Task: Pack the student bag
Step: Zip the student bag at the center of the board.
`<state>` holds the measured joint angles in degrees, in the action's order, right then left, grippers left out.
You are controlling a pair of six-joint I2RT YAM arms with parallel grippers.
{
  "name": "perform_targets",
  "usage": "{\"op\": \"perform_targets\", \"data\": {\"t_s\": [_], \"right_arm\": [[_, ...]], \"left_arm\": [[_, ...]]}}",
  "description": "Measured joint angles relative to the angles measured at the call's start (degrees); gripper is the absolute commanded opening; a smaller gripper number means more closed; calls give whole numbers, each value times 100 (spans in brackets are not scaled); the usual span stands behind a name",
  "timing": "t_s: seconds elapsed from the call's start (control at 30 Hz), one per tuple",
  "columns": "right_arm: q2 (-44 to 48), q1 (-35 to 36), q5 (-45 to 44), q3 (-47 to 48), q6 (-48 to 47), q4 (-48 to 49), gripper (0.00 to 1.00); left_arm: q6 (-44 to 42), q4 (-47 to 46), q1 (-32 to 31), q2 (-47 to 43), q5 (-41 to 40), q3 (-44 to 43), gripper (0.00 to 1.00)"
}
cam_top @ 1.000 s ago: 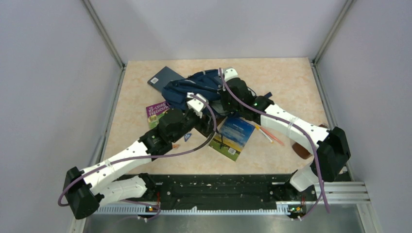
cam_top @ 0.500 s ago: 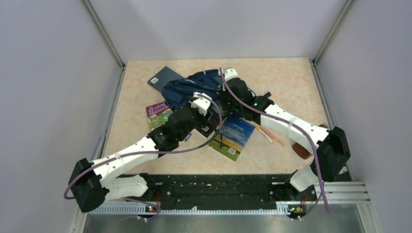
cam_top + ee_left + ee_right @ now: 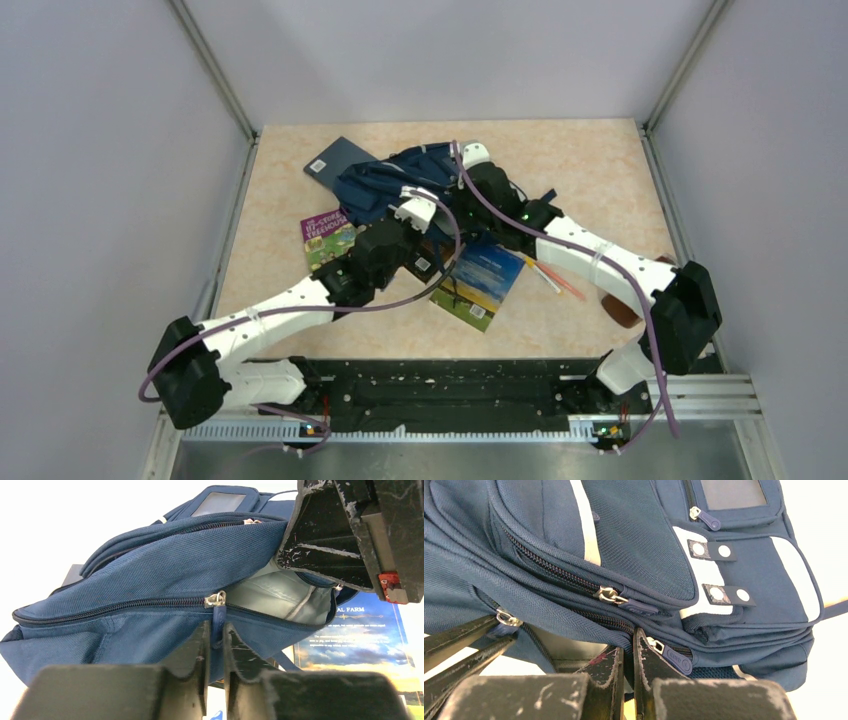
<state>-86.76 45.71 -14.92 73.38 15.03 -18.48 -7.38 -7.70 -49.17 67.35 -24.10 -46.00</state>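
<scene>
Left tool (image 3: 215, 632) advanced; student bag (image 3: 150, 580) crosswise

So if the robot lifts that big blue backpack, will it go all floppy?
Probably floppy: the navy blue fabric backpack sags and creases where the right gripper pinches its open edge. It looks mostly empty, pale lining showing, so likely light. Tugging the navy zipper pull may drag the whole bag.
</scene>
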Motion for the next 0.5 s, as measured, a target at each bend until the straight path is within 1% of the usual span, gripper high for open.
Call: {"op": "perform_targets", "data": {"t_s": [0.03, 0.07, 0.33, 0.5], "right_arm": [[0, 0, 4, -24, 7, 37, 0], [0, 0, 11, -33, 9, 50, 0], [2, 0, 26, -66, 7, 122, 0], [63, 0, 59, -188, 2, 251, 0]], "left_arm": [[15, 11, 2, 17, 2, -13, 3], [20, 26, 2, 35, 4, -28, 0], [234, 94, 61, 59, 118, -79, 0], [651, 365, 120, 59, 153, -225, 0]]}}
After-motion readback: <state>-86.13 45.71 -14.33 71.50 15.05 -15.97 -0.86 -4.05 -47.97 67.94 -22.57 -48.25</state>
